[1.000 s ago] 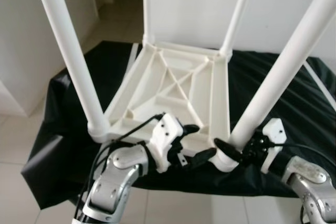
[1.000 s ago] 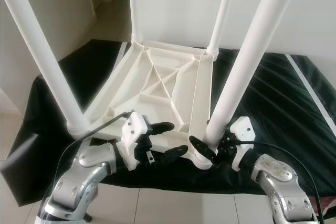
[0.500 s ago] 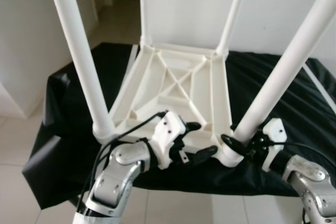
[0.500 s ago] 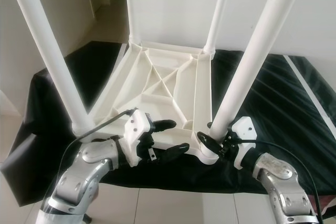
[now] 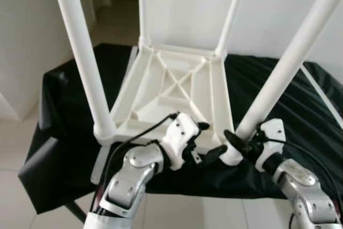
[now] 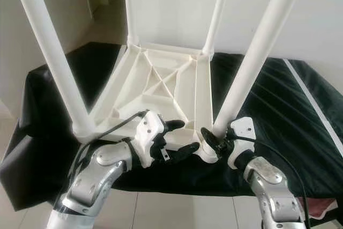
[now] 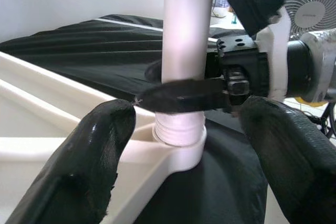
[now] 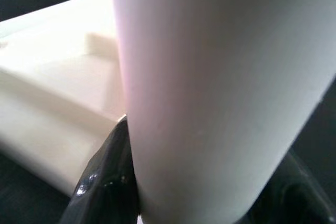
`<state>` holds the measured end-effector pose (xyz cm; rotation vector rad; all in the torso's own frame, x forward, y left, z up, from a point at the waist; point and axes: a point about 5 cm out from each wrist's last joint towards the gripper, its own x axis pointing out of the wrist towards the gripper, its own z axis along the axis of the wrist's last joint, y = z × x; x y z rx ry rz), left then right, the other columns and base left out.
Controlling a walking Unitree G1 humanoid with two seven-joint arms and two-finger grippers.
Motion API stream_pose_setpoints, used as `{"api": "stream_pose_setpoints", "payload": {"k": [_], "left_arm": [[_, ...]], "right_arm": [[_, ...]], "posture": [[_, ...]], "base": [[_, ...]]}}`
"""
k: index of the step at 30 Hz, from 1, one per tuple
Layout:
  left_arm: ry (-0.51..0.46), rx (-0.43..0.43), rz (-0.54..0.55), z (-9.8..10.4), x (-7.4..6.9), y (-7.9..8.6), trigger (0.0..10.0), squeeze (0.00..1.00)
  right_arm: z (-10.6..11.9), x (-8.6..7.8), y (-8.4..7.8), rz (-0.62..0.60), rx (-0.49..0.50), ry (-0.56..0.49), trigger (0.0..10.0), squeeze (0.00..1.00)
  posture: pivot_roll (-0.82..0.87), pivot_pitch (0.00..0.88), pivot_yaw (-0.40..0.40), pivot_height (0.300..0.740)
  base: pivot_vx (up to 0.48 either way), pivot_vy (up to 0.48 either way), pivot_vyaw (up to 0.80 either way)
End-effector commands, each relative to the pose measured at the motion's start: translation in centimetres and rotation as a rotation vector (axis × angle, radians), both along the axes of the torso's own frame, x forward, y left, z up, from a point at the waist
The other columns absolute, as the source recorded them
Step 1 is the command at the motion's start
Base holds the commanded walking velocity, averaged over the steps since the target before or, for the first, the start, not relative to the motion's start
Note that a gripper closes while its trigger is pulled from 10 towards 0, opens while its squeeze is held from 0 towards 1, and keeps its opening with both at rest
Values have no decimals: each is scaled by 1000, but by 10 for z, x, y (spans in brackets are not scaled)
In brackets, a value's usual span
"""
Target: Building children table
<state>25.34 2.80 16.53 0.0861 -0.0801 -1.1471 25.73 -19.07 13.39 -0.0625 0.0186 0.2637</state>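
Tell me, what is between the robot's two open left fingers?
In the left wrist view, the left gripper frames the white table leg, clasped by the right gripper.

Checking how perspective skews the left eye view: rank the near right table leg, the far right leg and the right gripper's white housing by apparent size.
1. Near right table leg, largest; nearness inflates it.
2. Far right leg, thinner because farther.
3. Right gripper white housing, smallest.

White wall (image 6: 177, 4) behind. Pale tiled floor (image 5: 16, 186), doorway at far left. Black cloth (image 6: 300, 122) over low surface. Fan (image 7: 314, 11) far off. Soft daylight.
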Motion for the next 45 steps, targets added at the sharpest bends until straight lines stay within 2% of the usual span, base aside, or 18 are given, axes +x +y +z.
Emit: {"api": "stream_pose_setpoints", "payload": {"k": [1, 3, 4, 5, 7, 8, 10, 11, 12, 15, 25, 26, 27, 33, 39, 40, 44, 45], "left_arm": [[3, 6, 12, -1, 3, -1, 10000, 0], [0, 1, 15, 0, 5, -1, 10000, 0], [0, 1, 15, 0, 5, -1, 10000, 0], [-1, 1, 19, -1, 6, -1, 10000, 0], [1, 2, 20, -1, 6, -1, 10000, 0], [1, 2, 20, -1, 6, -1, 10000, 0], [2, 1, 26, -2, 6, -1, 10000, 0], [2, 1, 26, -2, 6, -1, 10000, 0], [2, 1, 32, -2, 7, -2, 10000, 0], [4, -5, 36, -1, 6, -4, 10000, 0], [4, 7, 31, -2, 8, -1, 10000, 0], [3, 8, 32, -2, 8, -1, 10000, 0], [2, 7, 32, -2, 7, -1, 10000, 0], [0, 6, 32, -2, 6, -2, 10000, 0], [-3, 10, 30, -2, 6, -2, 10000, 0], [-6, 14, 26, -2, 5, -2, 10000, 0], [-6, 14, 25, -3, 5, -2, 10000, 0], [-6, 14, 25, -2, 5, -3, 10000, 0]], "right_arm": [[1, 0, -9, -142, -65, -10, 10000, 0], [-6, 0, -7, -294, 2, 41, 10000, 0], [-6, 0, -7, -294, 2, 41, 10000, 0], [-10, -1, -5, -428, 47, 64, 10000, 0], [-12, -2, -2, -516, 61, 70, 10000, 0], [-12, -2, -2, -516, 61, 70, 10000, 0], [-18, -2, 0, -667, 97, 117, 10000, 0], [-18, -2, 0, -667, 97, 117, 10000, 0], [-20, -2, 4, -728, 110, 135, 10000, 0], [-15, 1, 11, -721, 122, 107, 10000, 0], [-6, -1, 3, -743, 130, 62, 10000, 0], [-6, -1, 5, -735, 146, 61, 10000, 592], [-5, -1, 6, -735, 142, 51, 10000, 1000], [0, -2, 10, -691, 164, 8, 10000, 1000], [5, -1, 10, -588, 202, -19, 10000, 1000], [7, -1, 7, -447, 205, -21, 10000, 757], [7, -2, 6, -392, 200, -17, 10000, 757], [8, -3, 4, -318, 184, -17, 10000, 0]], "posture": [[7, 0, -67, 740], [5, 0, -66, 740], [5, 0, -66, 740], [5, 0, -65, 740], [5, 0, -65, 740], [5, 0, -65, 740], [8, 0, -62, 740], [8, 0, -62, 740], [11, 0, -59, 740], [8, 0, -50, 740], [14, 0, -50, 740], [14, 0, -50, 740], [15, 0, -50, 740], [16, 0, -50, 740], [19, 0, -52, 740], [17, 0, -52, 740], [17, 0, -52, 740], [16, 0, -52, 740]], "base": [[0, 0, 0], [0, 0, 0], [0, 0, 0], [0, 0, 0], [0, 0, 0], [0, 0, 0], [0, 0, 0], [0, 0, 0], [0, 0, 0], [0, 0, 0], [0, 0, 0], [0, 0, 0], [0, 0, 0], [0, 0, 0], [0, 0, 0], [0, 0, 0], [0, 0, 0], [0, 0, 0]]}}
